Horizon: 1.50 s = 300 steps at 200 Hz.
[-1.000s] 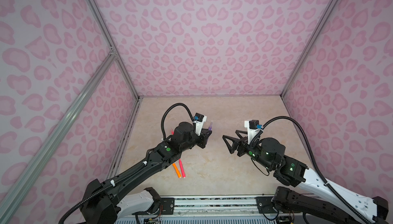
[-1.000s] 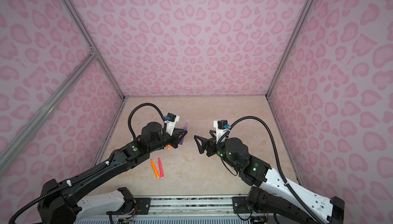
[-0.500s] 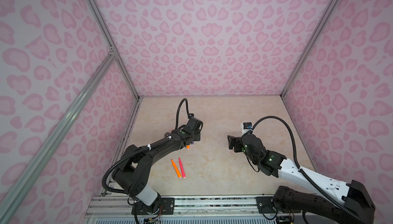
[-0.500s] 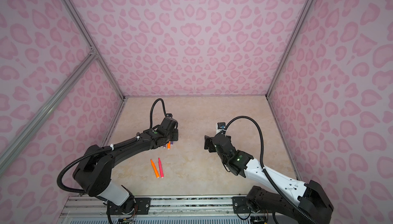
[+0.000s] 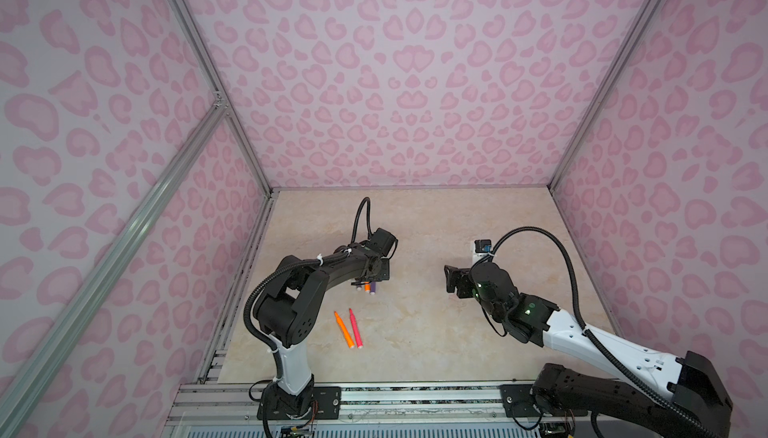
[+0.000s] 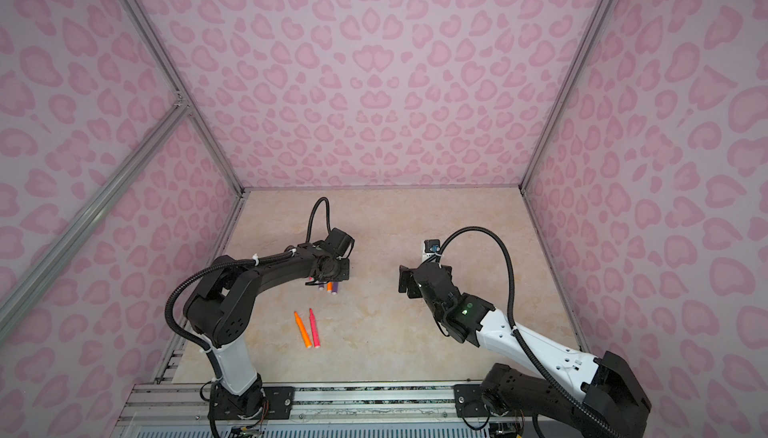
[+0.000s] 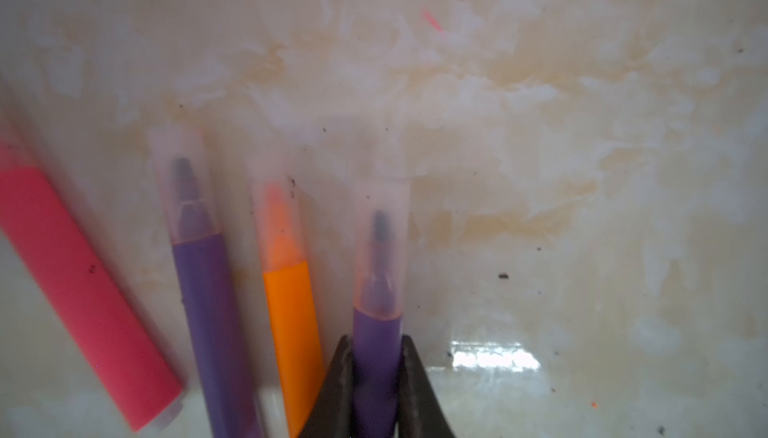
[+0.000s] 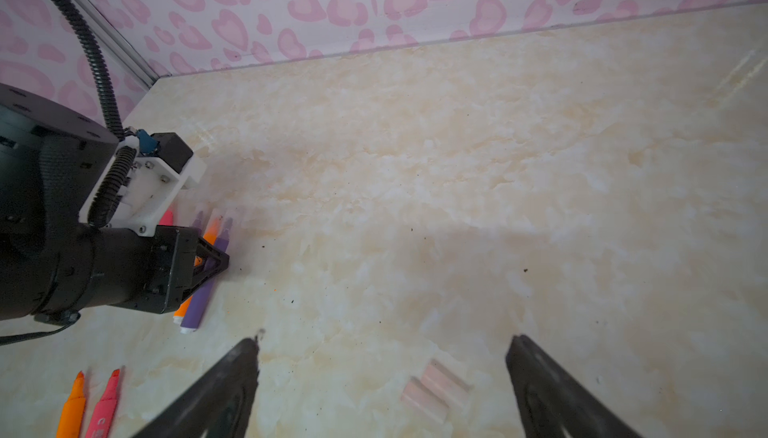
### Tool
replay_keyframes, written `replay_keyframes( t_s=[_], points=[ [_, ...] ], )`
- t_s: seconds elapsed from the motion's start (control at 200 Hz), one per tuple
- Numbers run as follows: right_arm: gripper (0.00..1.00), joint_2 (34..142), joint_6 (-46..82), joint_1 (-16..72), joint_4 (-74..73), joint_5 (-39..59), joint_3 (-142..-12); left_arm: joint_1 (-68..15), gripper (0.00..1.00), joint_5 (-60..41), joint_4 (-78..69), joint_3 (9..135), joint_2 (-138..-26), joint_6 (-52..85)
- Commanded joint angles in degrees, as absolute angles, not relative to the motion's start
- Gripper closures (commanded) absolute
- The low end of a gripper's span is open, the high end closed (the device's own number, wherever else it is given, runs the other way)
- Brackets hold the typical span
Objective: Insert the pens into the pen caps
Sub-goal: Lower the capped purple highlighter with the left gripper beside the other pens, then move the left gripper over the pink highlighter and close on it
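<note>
Our left end effector (image 7: 376,342) is clamped on a capped purple pen (image 7: 377,323) down at the desk (image 5: 415,332). Just beside that purple pen lie a capped orange pen (image 7: 291,311) and a second purple pen (image 7: 208,311), also capped. Beyond them is a pink pen (image 7: 83,290), its tip end too blurred to judge. Well apart from the purple pen, our right end effector (image 8: 384,340) hangs with jaws wide above two loose caps (image 8: 434,386). Near the purple pen, towards our bases, a bare orange pen (image 5: 343,329) and a bare pink pen (image 5: 355,328) lie uncapped. We judge three or four pens done, two left.

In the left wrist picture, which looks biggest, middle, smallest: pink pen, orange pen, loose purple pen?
Pink felt-tip pen, fattest
Loose purple capped pen
Orange capped pen, nearly matching purple
The picture edge cuts all three, so it's unsure.
</note>
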<state>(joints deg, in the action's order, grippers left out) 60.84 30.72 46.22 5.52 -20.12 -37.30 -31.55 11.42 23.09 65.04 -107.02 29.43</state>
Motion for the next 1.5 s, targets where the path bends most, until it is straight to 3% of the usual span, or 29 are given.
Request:
replay_keyframes(
  t_s=[0.0, 0.065, 0.27, 0.41, 0.735, 0.995, 1.225, 1.495],
  points=[
    [0.07, 60.8, 31.3, 46.2, 4.7, -21.0, -37.2, -31.1, 0.97, 9.2, 25.0, 66.3, -108.2, 29.7],
    [0.07, 60.9, 31.3, 46.2, 4.7, -20.6, -37.3, -31.1, 0.9, 9.1, 25.0, 66.3, -108.0, 29.6],
    [0.05, 61.7, 31.0, 46.2, 5.1, -21.5, -37.6, -31.1, 0.54, 7.1, 23.6, 64.9, -104.6, 28.1],
    [0.05, 61.5, 31.2, 46.2, 5.8, -21.0, -38.0, -31.1, 0.39, 7.7, 23.8, 62.8, -97.4, 27.6],
    [0.05, 60.4, 31.8, 45.3, 6.5, -19.6, -37.7, -31.2, 0.33, 8.9, 34.1, 45.2, -62.8, 40.1],
    [0.05, 61.4, 32.3, 45.2, 6.7, -19.6, -37.7, -31.4, 0.33, 0.3, 40.7, 32.3, -48.2, 47.4],
    [0.06, 63.8, 32.5, 45.2, 6.6, -19.6, -38.3, -31.7, 0.37, -2.5, 41.2, 30.6, -43.9, 48.8],
    [0.07, 65.7, 33.0, 45.1, 8.7, -19.6, -40.0, -35.8, 0.39, -1.8, 38.4, 30.8, -51.2, 50.4]
  ],
)
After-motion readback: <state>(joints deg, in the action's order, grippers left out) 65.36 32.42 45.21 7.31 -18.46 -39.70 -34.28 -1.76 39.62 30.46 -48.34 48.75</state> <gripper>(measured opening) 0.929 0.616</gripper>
